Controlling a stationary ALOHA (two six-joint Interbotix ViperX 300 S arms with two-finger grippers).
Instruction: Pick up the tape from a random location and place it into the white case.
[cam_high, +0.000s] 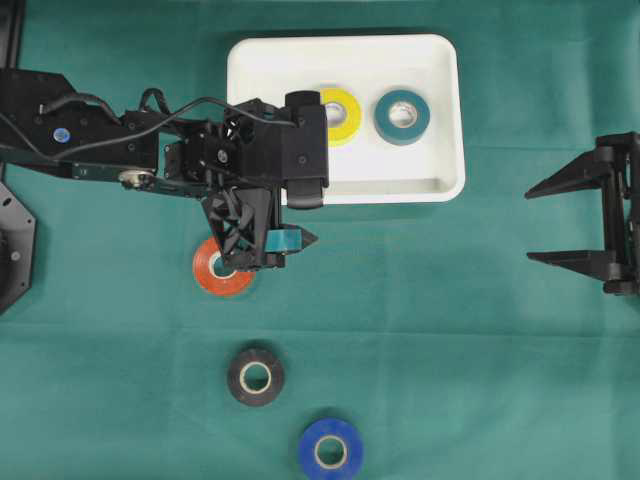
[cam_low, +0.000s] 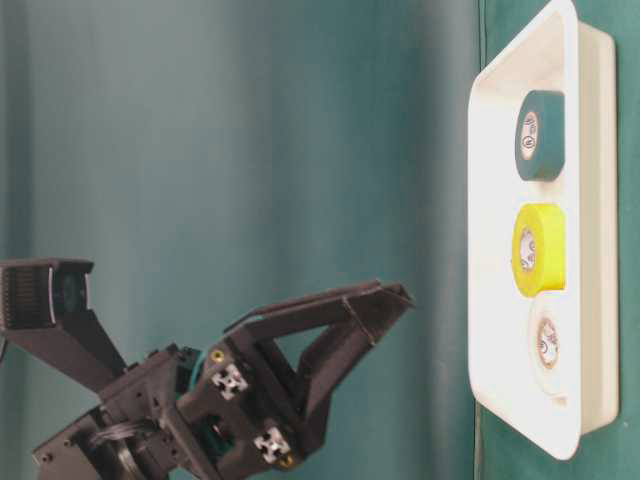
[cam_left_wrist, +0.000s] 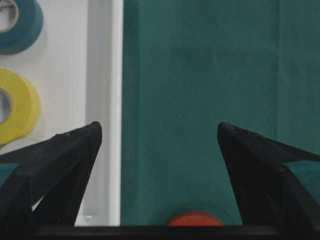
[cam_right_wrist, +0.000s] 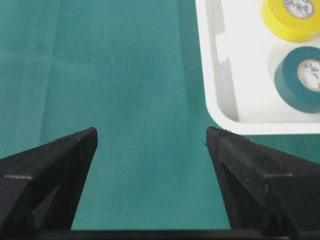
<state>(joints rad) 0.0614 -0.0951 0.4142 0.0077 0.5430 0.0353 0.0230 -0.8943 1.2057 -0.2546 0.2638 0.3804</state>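
1. The left gripper hangs with jaws spread wide and empty; the orange tape lies flat just under and behind them, toward the table's left edge.
2. The right gripper, also spread wide and empty, waits well apart near the right edge.
3. The left arm is plainly nearer.
4. The white case sits near the far edge, holding yellow, teal and white rolls.
5. Green cloth around the orange tape leaves room.

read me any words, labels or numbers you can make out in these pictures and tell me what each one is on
No text here can be read.
Teal tape in the white case: dark print on its core label, too small and blurred to read.
Yellow tape: core print, also blurred.
White tape: core print, unreadable.
Blue round sticker on the left arm: no legible marking.
Orange tape, black tape, blue tape: no print visible.
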